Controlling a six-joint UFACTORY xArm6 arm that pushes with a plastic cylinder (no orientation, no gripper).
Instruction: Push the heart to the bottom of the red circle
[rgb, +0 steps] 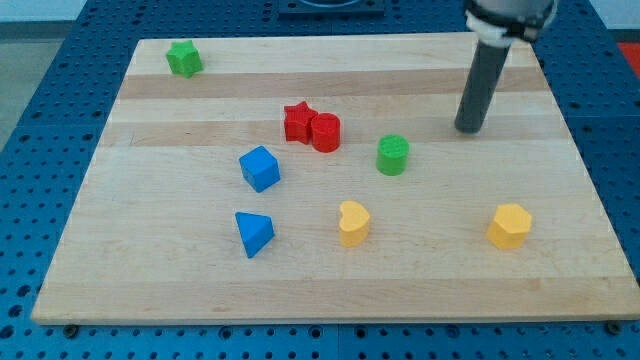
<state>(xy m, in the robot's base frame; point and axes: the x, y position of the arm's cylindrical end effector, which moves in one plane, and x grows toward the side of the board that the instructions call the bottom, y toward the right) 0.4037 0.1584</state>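
Observation:
The yellow heart (353, 222) lies in the lower middle of the wooden board (150, 270). The red circle (325, 132) sits above it, a little to its left, touching the red star (298, 121) on its left. My tip (467, 129) rests on the board far to the right of the red circle and up and to the right of the heart, well apart from both. The nearest block to my tip is the green circle (392, 154), down and to its left.
A blue cube (260, 168) and a blue triangle (253, 233) lie left of the heart. A yellow hexagon (509, 226) sits at the lower right. A green star (184, 59) is at the top left corner.

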